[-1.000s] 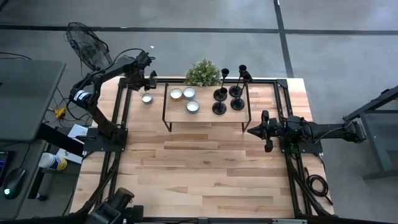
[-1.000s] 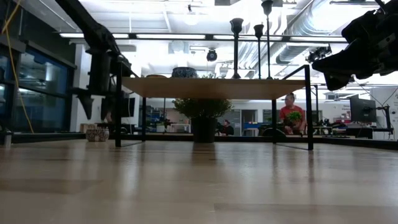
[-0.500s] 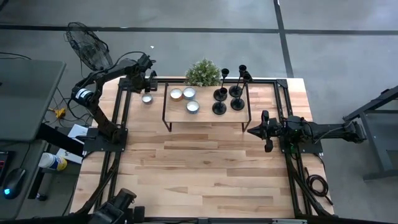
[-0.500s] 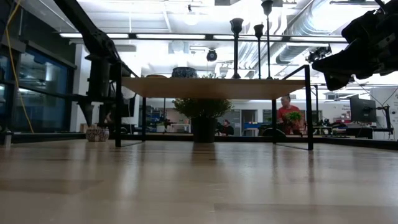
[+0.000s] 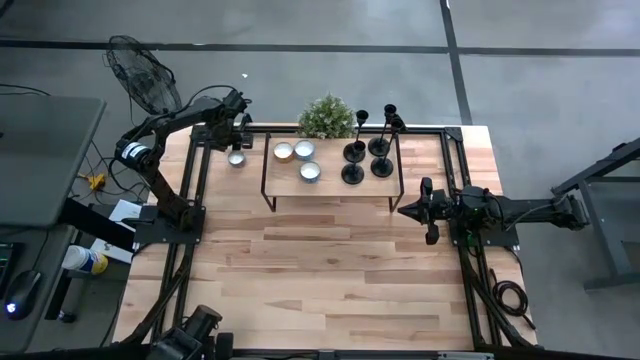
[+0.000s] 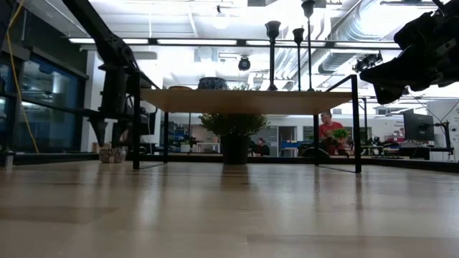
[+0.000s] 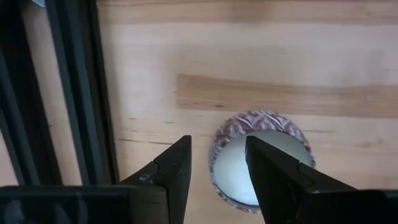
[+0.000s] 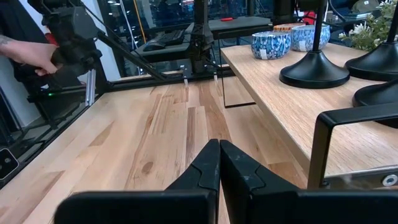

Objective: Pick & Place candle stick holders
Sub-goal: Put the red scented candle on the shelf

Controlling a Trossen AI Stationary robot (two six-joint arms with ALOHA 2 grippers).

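Observation:
Several matte-black candle stick holders point(image 5: 366, 158) stand on their round bases at the right end of a small raised wooden shelf point(image 5: 330, 185). Their stems point(image 6: 272, 54) rise above the shelf top in the low view, and their bases point(image 8: 314, 71) show in the right wrist view. My left gripper point(image 7: 217, 152) points down, open, at the table's far left. It hangs just above a small patterned bowl with a white candle point(image 7: 261, 158), one finger over the candle and one outside the rim. My right gripper point(image 8: 219, 149) rests level and shut at the table's right side point(image 5: 403, 211).
Three more small candle bowls point(image 5: 298, 158) sit on the shelf's left half. A potted plant point(image 5: 326, 117) stands behind the shelf. Black frame rails point(image 7: 74, 93) run close beside the left gripper. A person's hand point(image 8: 34, 56) shows beyond the table's left side.
My left gripper has sunk a little toward the small patterned bowl on the table, still pointing straight down.

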